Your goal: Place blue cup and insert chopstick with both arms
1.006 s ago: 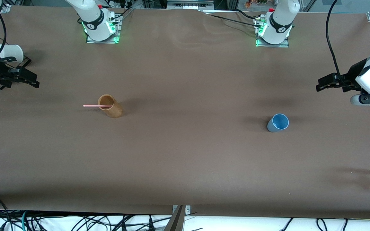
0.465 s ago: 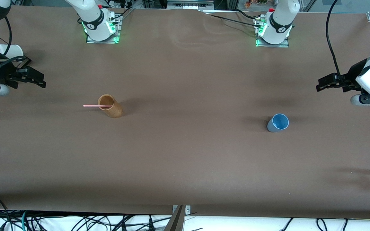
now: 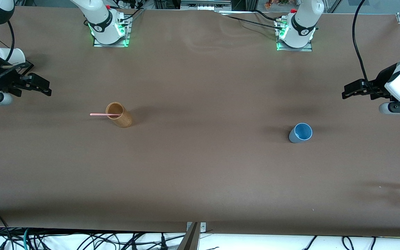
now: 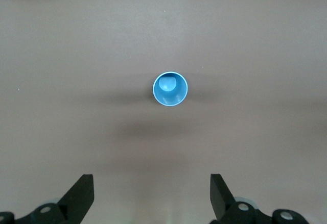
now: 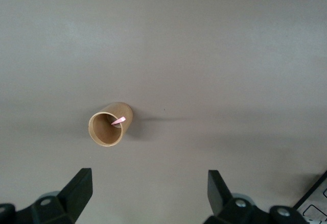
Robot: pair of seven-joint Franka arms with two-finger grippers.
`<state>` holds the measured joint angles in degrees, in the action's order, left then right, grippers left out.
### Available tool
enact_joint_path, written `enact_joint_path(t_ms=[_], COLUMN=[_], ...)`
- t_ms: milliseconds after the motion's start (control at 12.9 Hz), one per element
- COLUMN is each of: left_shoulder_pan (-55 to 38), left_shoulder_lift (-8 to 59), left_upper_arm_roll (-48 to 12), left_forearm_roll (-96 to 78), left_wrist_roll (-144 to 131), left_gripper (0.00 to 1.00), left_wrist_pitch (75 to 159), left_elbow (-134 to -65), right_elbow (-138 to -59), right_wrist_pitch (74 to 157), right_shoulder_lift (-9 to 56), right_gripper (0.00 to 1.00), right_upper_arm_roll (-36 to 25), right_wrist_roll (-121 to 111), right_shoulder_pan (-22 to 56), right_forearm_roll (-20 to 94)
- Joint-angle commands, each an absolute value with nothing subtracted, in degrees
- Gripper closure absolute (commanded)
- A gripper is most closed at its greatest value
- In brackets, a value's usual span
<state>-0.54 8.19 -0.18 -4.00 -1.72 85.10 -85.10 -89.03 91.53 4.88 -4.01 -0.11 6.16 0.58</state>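
A thin pale pink chopstick (image 3: 105, 114) stood slanted in a tan wooden cylinder (image 3: 119, 115). Its long axis ran along the worktop's (image 3: 200, 163) length, its free end pointing toward nine o'clock in the front view, past the cylinder's rim toward the right arm's end. In the right wrist view only its pink tip (image 5: 118, 121) showed inside the cylinder's mouth (image 5: 109, 127).

The blue cup (image 3: 300, 132) stood upright and open-mouthed toward the left arm's end of the worktop, well apart from the cylinder. It was a small plain tumbler without a handle, grey-blue outside, brighter blue inside (image 4: 170, 89). No writing or label could be read on either thing.

The right pincer (image 3: 36, 85) hung over the worktop's right-arm end, at about ten o'clock from the cylinder, fingers (image 5: 79, 185) spread wide, holding nothing. The left pincer (image 3: 354, 89) hung at about two o'clock from the cup, fingers (image 4: 82, 194) likewise spread wide and empty. A white cup (image 3: 10, 55) sat near the right pincer.
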Motion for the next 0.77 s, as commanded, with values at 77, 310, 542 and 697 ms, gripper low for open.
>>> enact_joint_path(t_ms=[77,310,542,697], left_shoulder_pan=[-0.44,-0.79,-0.79,-0.53], left_shoulder_lift=[8.09,8.09,8.09,8.88], left_upper_arm_roll=[-0.26,-0.26,-0.26,-0.26], left_forearm_roll=[-3.16,-3.08,-3.16,-3.25], left_wrist_roll=[-0.35,-0.35,-0.53,-0.7], left_gripper=[0.0,0.0,0.0,0.0], left_wrist_pitch=[84.99,84.99,84.99,84.99], left_elbow=[-85.08,-85.08,-85.17,-85.17], right_elbow=[-88.5,-89.47,-90.78,-92.02], right_wrist_pitch=[90.79,91.14,92.36,93.77], right_shoulder_lift=[5.71,5.71,5.8,5.8], right_gripper=[0.0,0.0,0.0,0.0], right_upper_arm_roll=[-3.96,-3.78,-3.69,-3.6], right_wrist_roll=[0.7,0.79,0.79,0.88], right_shoulder_pan=[6.33,6.33,7.03,7.03], right_forearm_roll=[0.26,0.35,0.53,0.7])
